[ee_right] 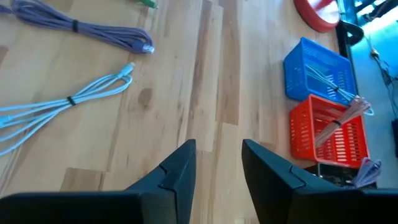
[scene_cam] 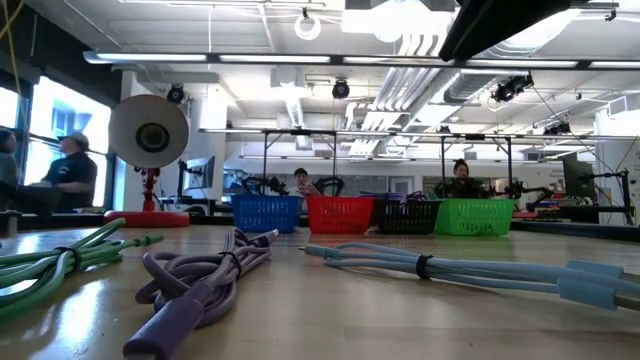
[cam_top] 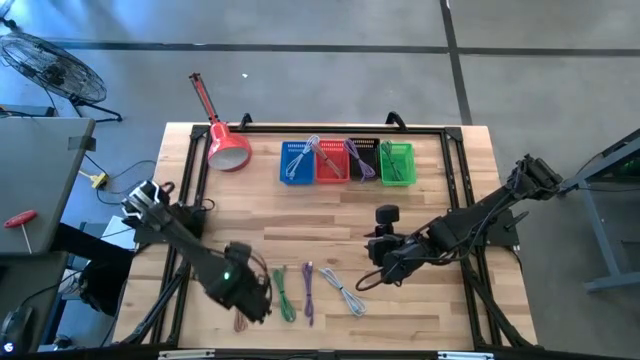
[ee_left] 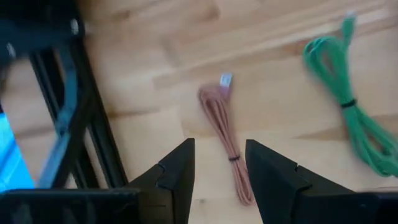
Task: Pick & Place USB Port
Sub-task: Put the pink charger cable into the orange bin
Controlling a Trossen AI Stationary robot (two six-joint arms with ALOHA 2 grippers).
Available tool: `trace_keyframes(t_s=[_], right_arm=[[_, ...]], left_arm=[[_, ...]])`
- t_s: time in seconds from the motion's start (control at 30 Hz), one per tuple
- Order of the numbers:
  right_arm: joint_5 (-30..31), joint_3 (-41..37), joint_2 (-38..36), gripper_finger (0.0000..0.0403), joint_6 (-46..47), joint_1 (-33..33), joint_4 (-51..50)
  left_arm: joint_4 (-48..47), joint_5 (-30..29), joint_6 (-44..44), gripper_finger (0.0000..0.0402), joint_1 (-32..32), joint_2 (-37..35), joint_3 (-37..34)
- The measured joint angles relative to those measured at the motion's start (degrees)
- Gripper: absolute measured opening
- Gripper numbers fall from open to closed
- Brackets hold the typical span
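Observation:
Four bundled cables lie on the wooden table near its front edge: a reddish-brown one [ee_left: 225, 135], a green one [cam_top: 285, 294], a purple one [cam_top: 309, 292] and a light blue one [cam_top: 343, 292]. My left gripper [ee_left: 219, 163] is open above the reddish-brown cable, its fingers on either side of it, touching nothing. My right gripper [ee_right: 217, 163] is open and empty over bare wood right of the light blue cable [ee_right: 62, 102]. Four small baskets, blue [cam_top: 296, 162], red [cam_top: 331, 160], black [cam_top: 362, 158] and green [cam_top: 397, 162], stand in a row at the far side.
A red lamp [cam_top: 226, 145] lies at the far left. A black frame [cam_top: 190, 170] runs around the table. The blue, red and black baskets hold cables. People sit in the room beyond the table [scene_cam: 70, 172]. Bare wood lies between the cables and the baskets.

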Motion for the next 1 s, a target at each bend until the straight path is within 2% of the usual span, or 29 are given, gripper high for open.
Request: trace_keyframes(t_s=[0.27, 0.6, 0.8, 1.0], right_arm=[[-4.5, 0.0, 0.0, 0.0122, -0.6, 0.0, 0.0], [-9.7, 0.0, 0.0, 0.0122, 0.3, 0.2, 0.0], [-9.8, 0.0, 0.0, 0.0122, 0.4, 2.2, 0.0], [-9.2, 0.0, 0.0, 0.0122, 0.4, 4.2, 0.0]], left_arm=[[5.7, -0.3, -12.3, 0.0136, -3.3, 6.1, 0.0], [8.3, 9.8, -15.1, 0.0136, -3.6, 12.1, 0.0], [10.1, 8.4, -16.2, 0.0136, -4.0, 12.3, -0.1], [12.7, 8.3, -15.7, 0.0136, -4.5, 12.3, -3.4]])
